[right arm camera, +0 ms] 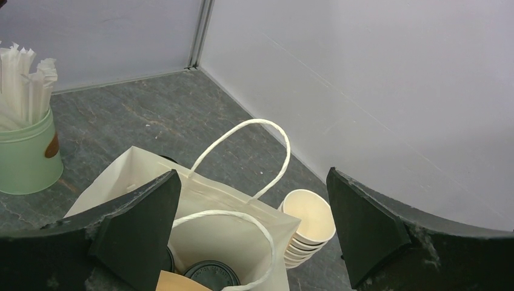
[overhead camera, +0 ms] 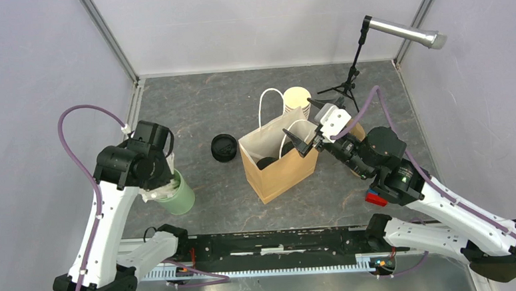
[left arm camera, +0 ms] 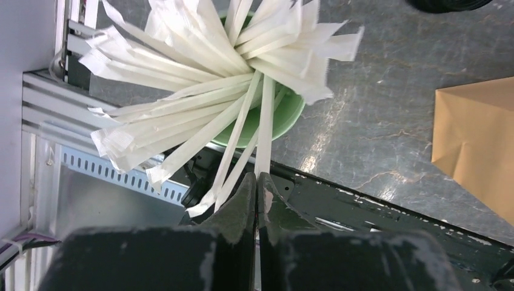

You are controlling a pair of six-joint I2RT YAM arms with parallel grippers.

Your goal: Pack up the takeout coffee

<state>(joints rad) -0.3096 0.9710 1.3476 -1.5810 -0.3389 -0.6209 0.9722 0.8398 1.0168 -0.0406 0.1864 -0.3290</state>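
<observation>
Right wrist: takeout coffee, round black lid up, inside paper bag.

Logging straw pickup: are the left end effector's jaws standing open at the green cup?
No, the left end effector is closed, pinching one wrapped straw that sticks out of the green cup.

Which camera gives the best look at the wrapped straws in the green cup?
Left wrist: the wrapped straws fan out of the green cup up close, one pinched in the shut left gripper. Right wrist shows a few standing at the frame's left edge; the top view hides nearly all behind the left arm.
</observation>
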